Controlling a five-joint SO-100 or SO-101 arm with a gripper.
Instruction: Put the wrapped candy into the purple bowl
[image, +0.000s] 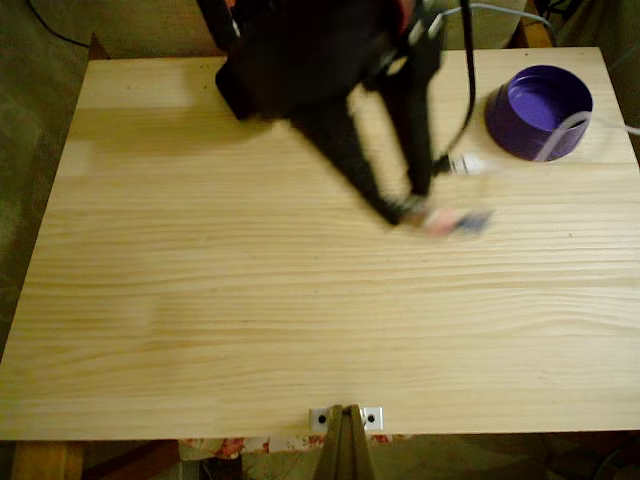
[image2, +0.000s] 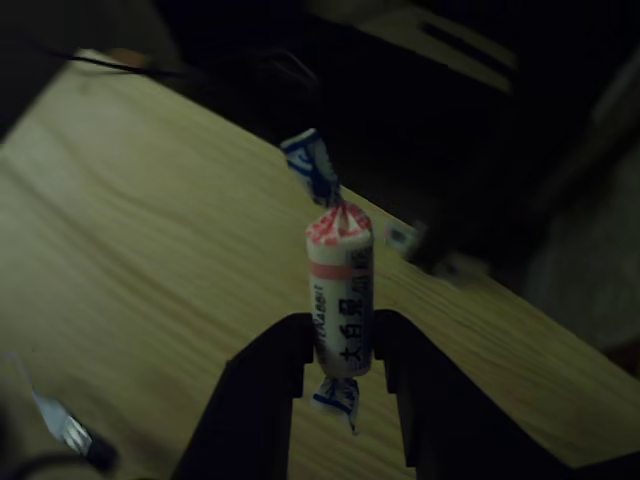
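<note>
The wrapped candy (image2: 340, 300) is a small cylinder with red-and-white print and twisted blue-white ends, held upright between my gripper's (image2: 342, 345) two black fingers, above the wooden table. In the fixed view the candy (image: 452, 221) is a blurred pinkish patch at the tip of my black gripper (image: 425, 215), right of the table's middle. The purple bowl (image: 538, 110) stands at the table's far right corner, up and to the right of the gripper.
A white USB plug (image: 466, 163) on a black cable lies between gripper and bowl. A pale cable (image: 565, 128) arcs over the bowl's right side. The wooden table (image: 250, 300) stretches wide to the left and front. A metal bracket (image: 345, 417) sits at the front edge.
</note>
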